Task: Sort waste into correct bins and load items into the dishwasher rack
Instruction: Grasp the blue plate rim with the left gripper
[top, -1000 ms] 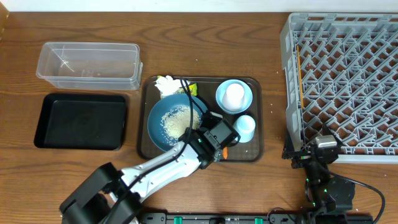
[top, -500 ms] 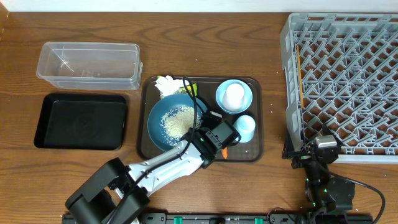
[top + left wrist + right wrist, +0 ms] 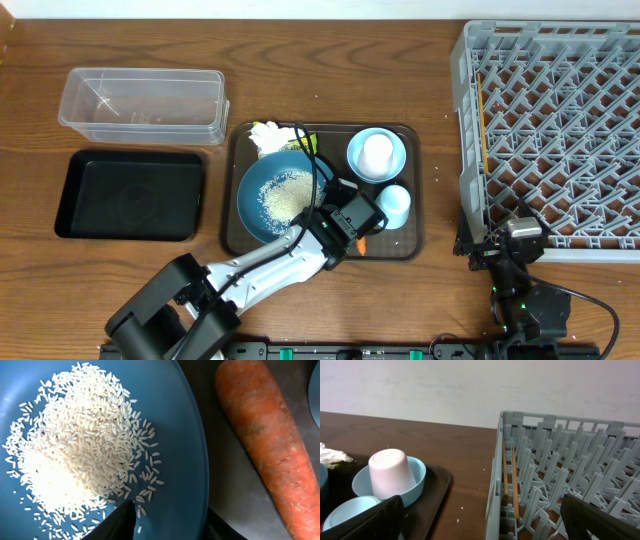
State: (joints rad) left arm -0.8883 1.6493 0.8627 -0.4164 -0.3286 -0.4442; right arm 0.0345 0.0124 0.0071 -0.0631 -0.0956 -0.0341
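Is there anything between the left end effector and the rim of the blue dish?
Nothing visible. The left end effector straddles the dish rim, one finger over the rice; the carrot lies beside the dish, off to the side.

No writing, label, brand mark, number or sign can be read in any view. The snack wrapper (image 3: 309,142) shows only a small yellow-green sliver, and any print on it is too small and too hidden to make out.
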